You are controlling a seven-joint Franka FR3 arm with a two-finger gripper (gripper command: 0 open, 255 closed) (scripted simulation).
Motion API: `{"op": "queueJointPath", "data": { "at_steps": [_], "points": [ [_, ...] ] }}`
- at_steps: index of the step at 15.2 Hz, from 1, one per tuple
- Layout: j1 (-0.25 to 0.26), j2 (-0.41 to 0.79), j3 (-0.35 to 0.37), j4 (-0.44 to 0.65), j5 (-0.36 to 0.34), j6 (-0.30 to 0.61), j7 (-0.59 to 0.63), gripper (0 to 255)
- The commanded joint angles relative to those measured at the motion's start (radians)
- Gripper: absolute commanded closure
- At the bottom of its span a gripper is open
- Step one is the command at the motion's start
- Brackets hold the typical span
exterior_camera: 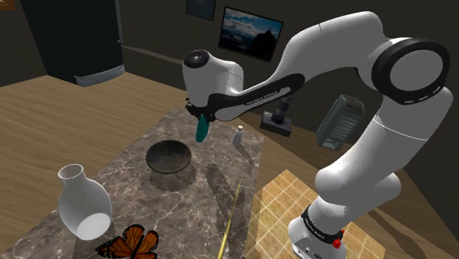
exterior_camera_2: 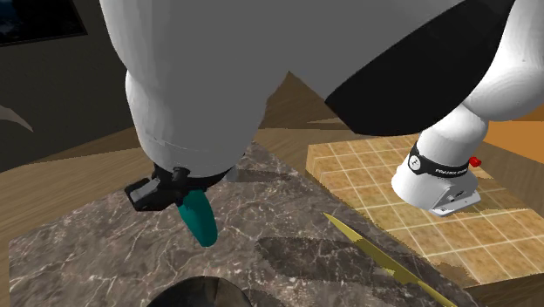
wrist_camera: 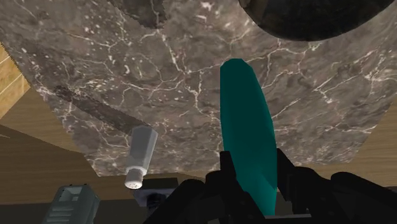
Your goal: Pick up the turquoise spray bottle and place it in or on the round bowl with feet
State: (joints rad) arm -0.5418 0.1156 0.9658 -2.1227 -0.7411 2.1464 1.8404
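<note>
The turquoise spray bottle (exterior_camera: 202,129) hangs in the air above the marble table (exterior_camera: 125,193), clasped by my black gripper (exterior_camera: 200,115). In the wrist view the bottle (wrist_camera: 249,137) runs out from between the fingers (wrist_camera: 224,167), which press on both its sides. The second exterior view has the bottle (exterior_camera_2: 200,218) pointing down under the white arm. The dark round bowl (exterior_camera: 169,157) stands on the table, a little toward the shoulder view's left and front of the bottle. Its rim (wrist_camera: 312,19) lies just beyond the bottle's tip.
A white vase (exterior_camera: 83,203) and an orange butterfly (exterior_camera: 130,243) sit at the table's near end. A small white shaker (exterior_camera: 238,135) stands near the far edge; a thin yellow blade (exterior_camera: 229,221) lies along the table's right side. A tiled mat (exterior_camera: 283,202) lies under the stand.
</note>
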Motion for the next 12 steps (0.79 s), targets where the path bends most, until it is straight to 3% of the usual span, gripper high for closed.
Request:
{"op": "queueJointPath", "data": {
  "at_steps": [1, 6, 12],
  "points": [
    [-0.005, -0.021, 0.006, 0.010, 0.030, -0.012, -0.026, 255],
    [-0.017, -0.073, 0.013, 0.035, 0.097, -0.038, -0.089, 255],
    [0.152, 0.135, 0.044, 0.203, -0.045, -0.225, 0.093, 255]
  ]
}}
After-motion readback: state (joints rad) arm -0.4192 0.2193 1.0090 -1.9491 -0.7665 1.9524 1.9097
